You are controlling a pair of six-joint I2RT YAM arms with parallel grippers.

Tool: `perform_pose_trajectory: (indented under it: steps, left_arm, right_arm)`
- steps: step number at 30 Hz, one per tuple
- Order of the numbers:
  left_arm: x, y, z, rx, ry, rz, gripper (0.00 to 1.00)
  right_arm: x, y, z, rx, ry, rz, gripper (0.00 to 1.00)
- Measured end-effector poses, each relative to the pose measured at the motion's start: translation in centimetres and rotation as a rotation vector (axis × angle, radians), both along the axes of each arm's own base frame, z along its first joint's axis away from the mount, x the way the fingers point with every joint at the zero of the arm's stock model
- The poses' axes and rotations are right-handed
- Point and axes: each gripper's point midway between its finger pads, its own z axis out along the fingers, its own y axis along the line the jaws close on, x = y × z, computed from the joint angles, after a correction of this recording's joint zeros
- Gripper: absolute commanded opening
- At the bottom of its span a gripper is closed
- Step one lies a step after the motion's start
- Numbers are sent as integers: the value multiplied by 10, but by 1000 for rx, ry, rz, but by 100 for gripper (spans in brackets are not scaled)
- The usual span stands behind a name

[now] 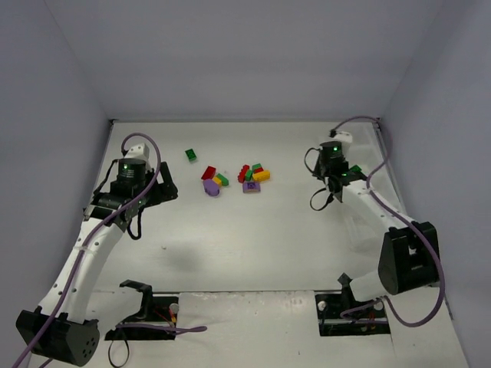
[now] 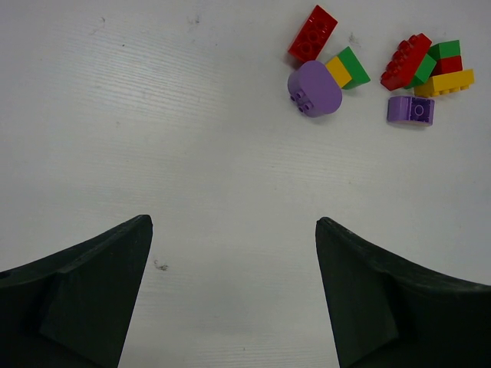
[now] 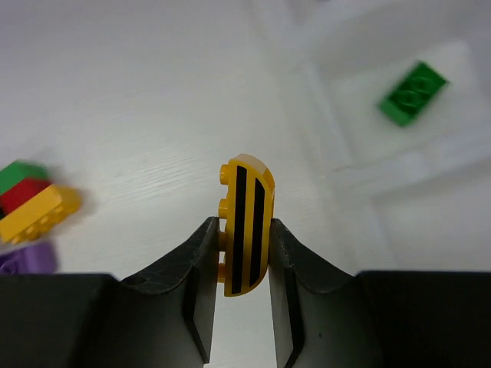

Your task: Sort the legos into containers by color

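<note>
Jaws of the left gripper (image 2: 232, 222) stand spread and empty, left of the pile of legos (image 2: 314, 88), which lies ahead and to their right. Right of the pile, the right gripper (image 3: 242, 224) is clenched on a yellow black-striped brick (image 3: 245, 195), its long axis running out along the fingers. Farther right of the pile sit the containers (image 3: 337, 165), ahead-right of that brick, one compartment holding a green brick (image 3: 413, 93); the right arm is the nearer.
</note>
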Motion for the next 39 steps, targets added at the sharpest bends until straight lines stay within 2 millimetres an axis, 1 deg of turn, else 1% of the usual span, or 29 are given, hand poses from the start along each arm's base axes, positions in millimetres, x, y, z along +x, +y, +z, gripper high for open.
perform_pose_trajectory:
  steps: [1,3,4,6,8,9,11,16,17,19,20,21,22,24,25,26,30,32,33,35,39]
  left_arm:
    - [0,0,0,0,0,0,81]
    - [0,0,0,-1,0,0,81]
    - [0,0,0,-1,0,0,81]
    - [0,0,0,-1,0,0,81]
    - [0,0,0,-1,0,-1,81]
    - [0,0,0,-1,0,-1,81]
    - [0,-1,0,-3,0,-3,81]
    - [0,-1,0,-6,-1,-5,81]
    - [0,-1,1,-6,-3,-5,81]
    - [0,-1,2,-7,-6,-6,81]
    - [0,-1,2,-7,-8,-6,81]
    - [-1,-1,3,-8,-10,-6,81]
    - [-1,-1,3,-8,-13,-6,81]
    - [-2,-1,4,-9,-15,-6,81]
    - [-2,-1,3,-9,-16,-6,81]
    - [-3,-1,3,-9,-15,-6,81]
    - [-4,-1,1,-8,-12,-6,81]
    - [-4,-1,1,-8,-13,-7,81]
    - [-4,-2,1,-8,-12,-10,81]
    - [-4,-2,1,-8,-12,-11,81]
    - [-4,-4,1,-8,-12,-18,81]
  right_arm:
    - [-2,-24,2,7,-3,-83,0]
    - [-9,-64,0,20,5,-221,0]
    - [-14,-80,-3,27,12,-278,0]
    - [-26,-111,-10,38,38,-386,0]
    - [-34,-134,-15,49,55,-466,0]
    - [-37,-142,-16,54,60,-493,0]
    - [-40,-148,-17,61,65,-519,0]
    - [-42,-149,-16,76,63,-536,0]
    - [-43,-150,-16,80,64,-542,3]
    - [-45,-153,-18,88,70,-561,12]
    - [-47,-155,-19,91,74,-573,24]
    - [-48,-158,-20,95,75,-584,32]
    - [-50,-160,-20,100,77,-597,42]
    - [-51,-163,-21,106,78,-611,50]
    - [-51,-164,-21,106,79,-613,52]
    - [-51,-164,-22,108,81,-613,54]
    - [-50,-157,-26,119,97,-582,55]
    - [-47,-148,-26,114,106,-536,55]
    - [-44,-140,-25,105,104,-494,55]
    - [-32,-114,-20,102,86,-360,59]
    - [-13,-26,-5,111,45,34,63]
